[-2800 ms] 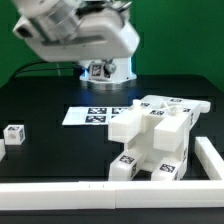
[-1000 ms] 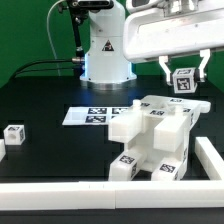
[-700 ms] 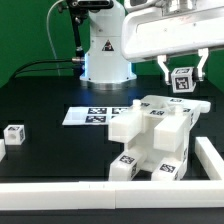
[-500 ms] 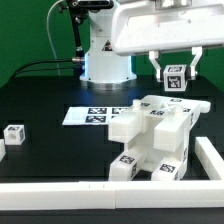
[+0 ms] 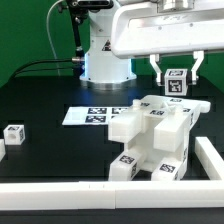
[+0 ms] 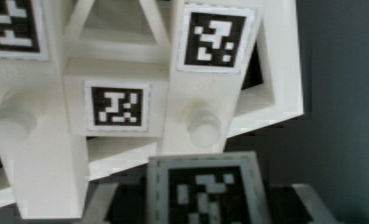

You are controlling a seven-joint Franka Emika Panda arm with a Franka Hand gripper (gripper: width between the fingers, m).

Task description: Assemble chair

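Chair (image 5: pixel 155 135), likely stiff, light plastic: above it my gripper (image 5: pixel 176 78) pinches a small tagged block (image 5: pixel 177 85) by its flat sides

No words, numbers or brand marks can be read. Only black-and-white square tags are seen: several on the chair (image 5: pixel 155 140), a row on the marker board (image 5: pixel 95 115) beyond it, others on a loose block (image 5: pixel 13 134) on the tabletop well off the chair toward the exterior view's left, and two on the small block (image 5: pixel 177 84) gripped in the pincer (image 5: pixel 177 76) above the chair.
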